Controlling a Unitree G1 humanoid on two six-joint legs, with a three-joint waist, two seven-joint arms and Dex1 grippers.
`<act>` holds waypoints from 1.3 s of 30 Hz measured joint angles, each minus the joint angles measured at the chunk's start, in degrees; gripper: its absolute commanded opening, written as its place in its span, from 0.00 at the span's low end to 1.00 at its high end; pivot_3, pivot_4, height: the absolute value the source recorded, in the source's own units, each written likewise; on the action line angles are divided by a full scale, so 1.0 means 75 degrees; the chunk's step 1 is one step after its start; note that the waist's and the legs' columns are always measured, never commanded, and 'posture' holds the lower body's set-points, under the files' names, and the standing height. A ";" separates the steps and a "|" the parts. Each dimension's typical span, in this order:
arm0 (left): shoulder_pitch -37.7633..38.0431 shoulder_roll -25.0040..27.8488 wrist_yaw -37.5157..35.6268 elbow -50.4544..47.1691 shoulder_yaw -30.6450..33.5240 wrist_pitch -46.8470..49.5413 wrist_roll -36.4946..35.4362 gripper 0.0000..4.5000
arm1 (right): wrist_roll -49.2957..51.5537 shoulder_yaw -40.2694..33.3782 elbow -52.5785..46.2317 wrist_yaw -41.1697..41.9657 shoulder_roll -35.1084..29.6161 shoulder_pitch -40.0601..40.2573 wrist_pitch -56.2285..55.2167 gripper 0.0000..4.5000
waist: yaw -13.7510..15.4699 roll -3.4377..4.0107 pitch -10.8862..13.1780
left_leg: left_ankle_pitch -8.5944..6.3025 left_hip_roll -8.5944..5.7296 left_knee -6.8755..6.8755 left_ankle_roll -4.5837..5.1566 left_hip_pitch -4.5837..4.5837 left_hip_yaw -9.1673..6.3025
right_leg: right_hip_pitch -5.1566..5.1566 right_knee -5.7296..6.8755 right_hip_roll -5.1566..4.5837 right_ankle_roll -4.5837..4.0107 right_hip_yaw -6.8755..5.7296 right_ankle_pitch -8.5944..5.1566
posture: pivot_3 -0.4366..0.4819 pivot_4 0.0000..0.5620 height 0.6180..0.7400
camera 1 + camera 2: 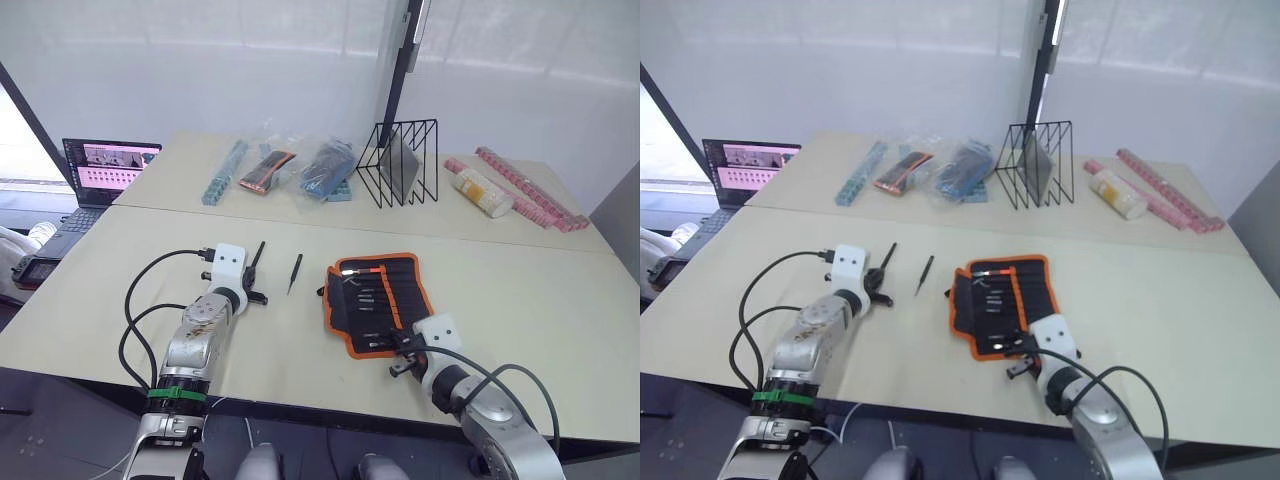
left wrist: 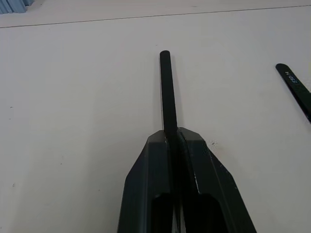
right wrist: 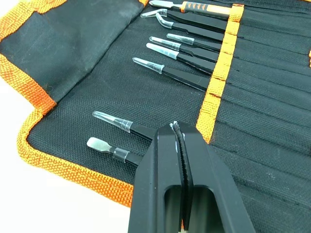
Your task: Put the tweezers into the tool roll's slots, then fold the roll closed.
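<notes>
Lower centre, the tool roll (image 1: 378,300) lay open, most slots (image 3: 221,82) filled. My left gripper (image 2: 173,138) pinched one of the tweezers (image 2: 167,92); another (image 1: 294,272) lay loose mid-frame. Right gripper (image 3: 181,133) was pressed together, empty, over the roll. Folding remained.

Two pale beige benches (image 1: 520,300) stand end to end, a seam running across between them. Behind the far edge rises a white translucent wall (image 1: 200,60), evenly lit, with a dark upright post (image 1: 400,70). Dark floor (image 1: 60,420) shows below the near edge.
</notes>
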 measured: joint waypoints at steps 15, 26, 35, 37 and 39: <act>-0.0684 0.2014 -0.3628 -0.3026 -0.0891 0.1453 -0.1472 0.00 | 0.0099 -0.0276 0.0056 -0.0107 0.0400 0.0448 -0.0537 0.00 | -0.0005 0.0008 0.0033 | -0.0001 0.0002 -0.0009 -0.0001 -0.0012 -0.0005 | -0.0002 -0.0027 0.0001 0.0000 -0.0005 -0.0001 | 0.48 0.27 0.54; -0.2561 0.2287 -0.5383 -0.3246 -0.3708 0.3287 -0.1628 0.00 | 0.0148 -0.0371 -0.0250 -0.0153 0.0440 0.0870 -0.0616 0.00 | -0.0031 0.0042 0.0067 | -0.0001 -0.0005 -0.0014 0.0002 -0.0020 -0.0006 | -0.0005 -0.0038 0.0007 0.0010 0.0005 -0.0008 | 0.48 0.27 0.54; -0.3487 0.1935 -0.5901 -0.1719 -0.4893 0.2903 -0.0689 0.00 | 0.0128 -0.0315 -0.0475 -0.0540 0.0708 0.1150 -0.0616 0.00 | -0.0014 0.0044 0.0076 | -0.0001 -0.0010 -0.0013 0.0003 -0.0040 -0.0012 | -0.0015 -0.0047 0.0008 0.0015 0.0008 -0.0012 | 0.48 0.27 0.54; -0.3555 0.1844 -0.5981 -0.1408 -0.5058 0.2674 -0.0462 0.00 | 0.0128 -0.0288 -0.0483 -0.0598 0.0741 0.1154 -0.0616 0.00 | -0.0018 0.0044 0.0076 | -0.0001 -0.0010 -0.0014 0.0003 -0.0043 -0.0013 | -0.0018 -0.0047 0.0009 0.0015 0.0007 -0.0012 | 0.48 0.27 0.54; -0.3566 0.1786 -0.6050 -0.1270 -0.5110 0.2568 -0.0333 0.00 | 0.0126 -0.0281 -0.0488 -0.0629 0.0761 0.1156 -0.0616 0.00 | -0.0022 0.0045 0.0076 | -0.0001 -0.0009 -0.0013 0.0004 -0.0051 -0.0014 | -0.0023 -0.0047 0.0009 0.0015 0.0007 -0.0011 | 0.48 0.27 0.54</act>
